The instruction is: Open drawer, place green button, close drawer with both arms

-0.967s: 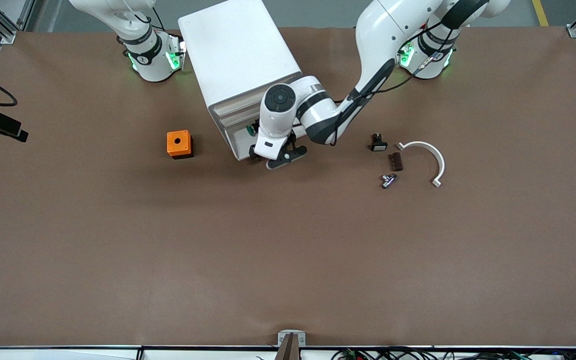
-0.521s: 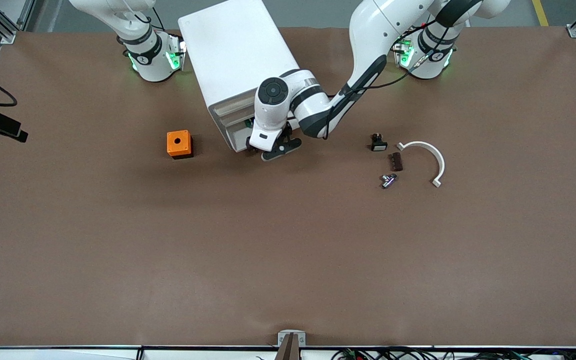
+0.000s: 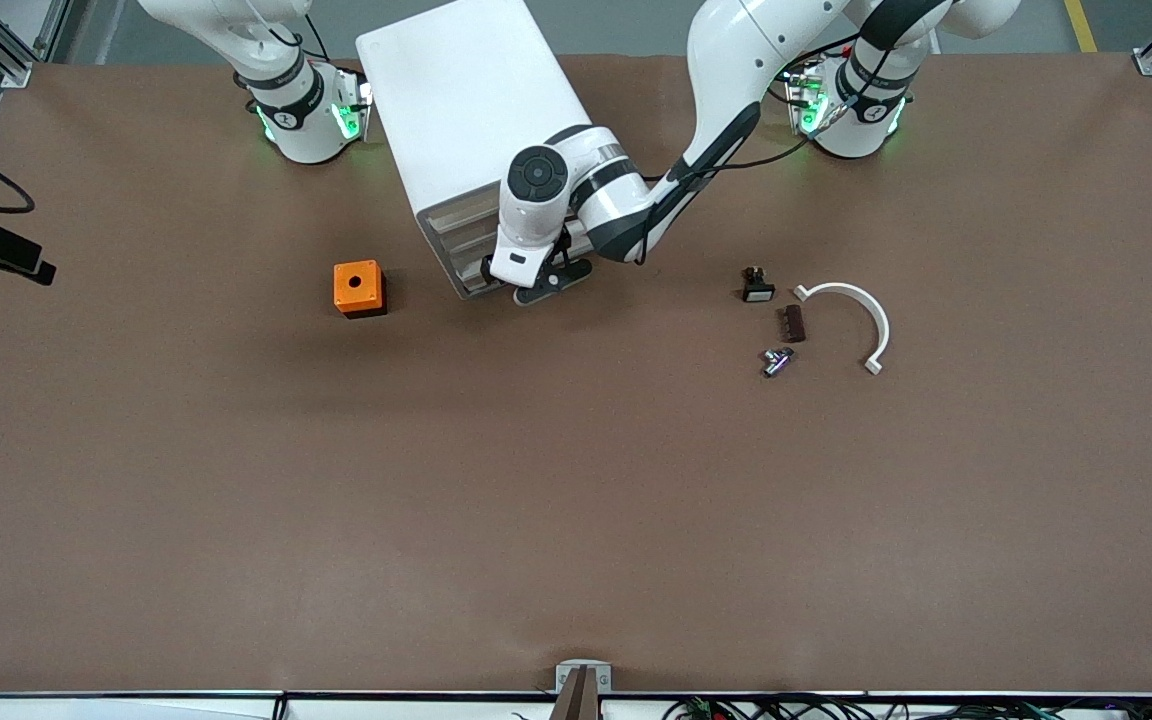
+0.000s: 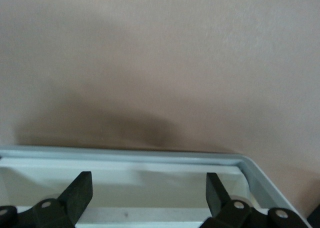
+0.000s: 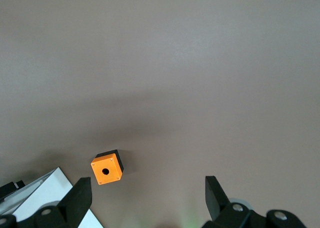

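Black left hand [image 4: 147,198] spread, empty.

orange cube [image 3: 358,288], white curved bracket [image 3: 854,312], small black part [image 3: 757,286], metal fitting [image 3: 777,360]

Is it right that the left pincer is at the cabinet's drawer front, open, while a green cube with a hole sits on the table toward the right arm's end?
One thing is wrong: the cube is orange, not green, as the front and right wrist views show. The left pincer is indeed open at the drawer front of the cabinet.
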Available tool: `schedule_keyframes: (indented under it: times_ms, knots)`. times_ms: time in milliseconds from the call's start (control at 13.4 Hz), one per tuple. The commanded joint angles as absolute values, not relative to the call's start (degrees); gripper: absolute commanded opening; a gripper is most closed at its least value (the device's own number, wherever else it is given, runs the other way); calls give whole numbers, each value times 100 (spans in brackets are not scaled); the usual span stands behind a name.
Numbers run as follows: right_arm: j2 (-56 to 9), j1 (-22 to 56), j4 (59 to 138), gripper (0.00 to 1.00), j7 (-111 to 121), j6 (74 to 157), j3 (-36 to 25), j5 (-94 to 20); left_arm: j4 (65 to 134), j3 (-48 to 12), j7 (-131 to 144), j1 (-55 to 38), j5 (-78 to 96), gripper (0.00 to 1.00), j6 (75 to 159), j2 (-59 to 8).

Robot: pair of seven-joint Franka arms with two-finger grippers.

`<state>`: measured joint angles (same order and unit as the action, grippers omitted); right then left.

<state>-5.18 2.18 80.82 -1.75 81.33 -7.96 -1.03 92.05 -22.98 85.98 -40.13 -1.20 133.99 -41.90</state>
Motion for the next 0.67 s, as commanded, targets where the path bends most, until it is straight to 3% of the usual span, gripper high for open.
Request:
schedule_keyframes:
  times_ms: [0,595]
  knots:
    - [-545,237,8033,100,-114,8147,-782,9,9176,-2303,8693,-4113,140,100,13412,-4166]
    - [-545,237,8016,100,-114,8147,-782,17,8570,-2241,6998,-2682,-26,100,13351,-4052]
